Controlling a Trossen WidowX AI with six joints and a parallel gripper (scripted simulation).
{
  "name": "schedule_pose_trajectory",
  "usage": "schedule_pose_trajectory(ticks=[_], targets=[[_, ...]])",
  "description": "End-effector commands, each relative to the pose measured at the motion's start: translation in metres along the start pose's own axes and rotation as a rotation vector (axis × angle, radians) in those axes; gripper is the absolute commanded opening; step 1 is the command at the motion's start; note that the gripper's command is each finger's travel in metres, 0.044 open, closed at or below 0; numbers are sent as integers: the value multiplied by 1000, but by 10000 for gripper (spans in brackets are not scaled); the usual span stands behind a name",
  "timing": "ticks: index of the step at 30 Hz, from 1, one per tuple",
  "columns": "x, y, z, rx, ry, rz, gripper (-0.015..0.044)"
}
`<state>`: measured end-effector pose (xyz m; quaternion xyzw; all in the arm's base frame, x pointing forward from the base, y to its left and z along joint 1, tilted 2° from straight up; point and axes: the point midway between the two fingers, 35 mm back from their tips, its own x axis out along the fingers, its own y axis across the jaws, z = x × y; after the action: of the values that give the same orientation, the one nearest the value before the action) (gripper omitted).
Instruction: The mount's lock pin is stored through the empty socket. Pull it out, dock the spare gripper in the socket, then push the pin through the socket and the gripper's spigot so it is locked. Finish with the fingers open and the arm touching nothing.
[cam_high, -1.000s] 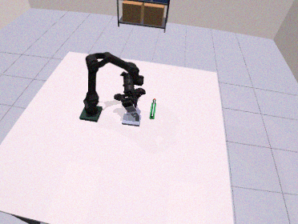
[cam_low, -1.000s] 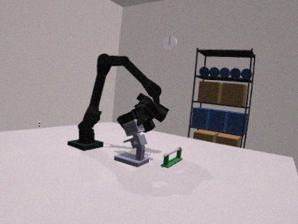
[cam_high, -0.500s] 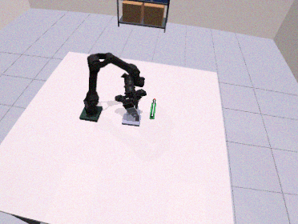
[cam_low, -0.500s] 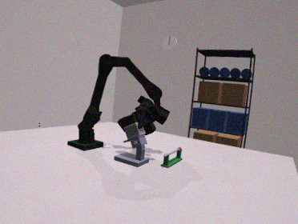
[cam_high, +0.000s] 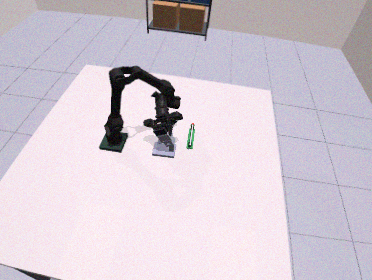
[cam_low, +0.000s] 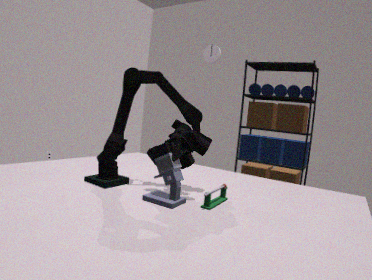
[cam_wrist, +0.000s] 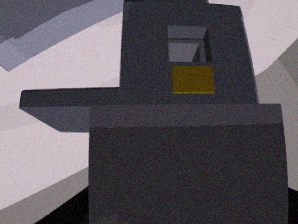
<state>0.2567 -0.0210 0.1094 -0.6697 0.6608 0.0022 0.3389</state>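
Note:
My gripper (cam_high: 162, 129) (cam_low: 169, 152) is shut on the grey spare gripper (cam_low: 164, 162) (cam_wrist: 187, 170), whose block fills the lower wrist view. The block meets the tilted socket (cam_low: 175, 176) (cam_wrist: 147, 55) of the grey mount. The spigot appears to be inside the socket; its exact depth cannot be told. A window in the socket and a yellow patch (cam_wrist: 193, 80) below it show in the wrist view. The mount's base (cam_high: 159, 151) (cam_low: 159, 199) stands on the table. The lock pin (cam_high: 191, 135) (cam_low: 215, 191), pale with a red end, rests across a green holder (cam_high: 190, 147) (cam_low: 215, 202).
The green holder stands just right of the mount in the top and exterior views. The arm's dark base plate (cam_high: 112, 145) (cam_low: 92, 180) stands left of the mount. The arm arches above the table (cam_high: 150, 225). A shelf rack (cam_low: 277, 130) stands beyond the table.

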Motion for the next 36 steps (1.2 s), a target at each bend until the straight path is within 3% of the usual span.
schedule_pose_trajectory(ticks=[1, 8, 36], targets=[[0, 0, 0, 2, -1, 0, 263], [0, 0, 0, 2, -1, 0, 440], [-22, 3, -50, -34, 13, -7, 440]])
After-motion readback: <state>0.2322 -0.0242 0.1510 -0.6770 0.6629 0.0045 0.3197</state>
